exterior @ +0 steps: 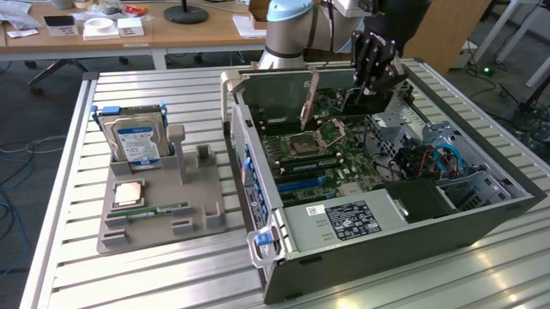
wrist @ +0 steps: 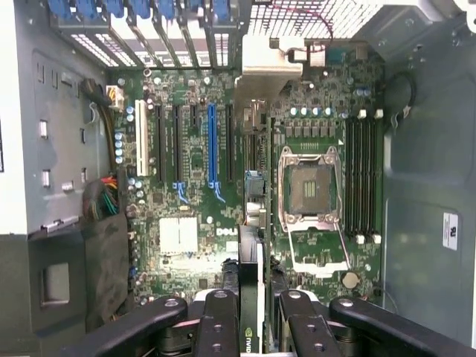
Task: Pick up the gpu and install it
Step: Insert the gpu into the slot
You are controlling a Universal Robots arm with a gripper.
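Upper right of the exterior view, over the open case [exterior: 413, 225], the jaws grip the gpu [wrist: 250, 297] edge-down above the motherboard [wrist: 193, 223]. It's mid-install, I'd judge, and seating calls for squaring it to a slot [wrist: 212, 141].

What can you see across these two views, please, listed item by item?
table: one, silver, slatted, under everything
computer case: one, dark grey, open, on the table at the exterior view's right
motherboard: one, green, inside the case
holder: one, grey, on the table at the exterior view's left
hard drive: one, silver with blue-white label, upright in the holder
square chip: one, copper-coloured, flat on the holder
memory stick: one, green, lying on the holder beside the chip
gpu: one, dark, held edge-on above the motherboard
arm: one, pale blue-grey, behind the case
gripper: one, black, shut on the gpu
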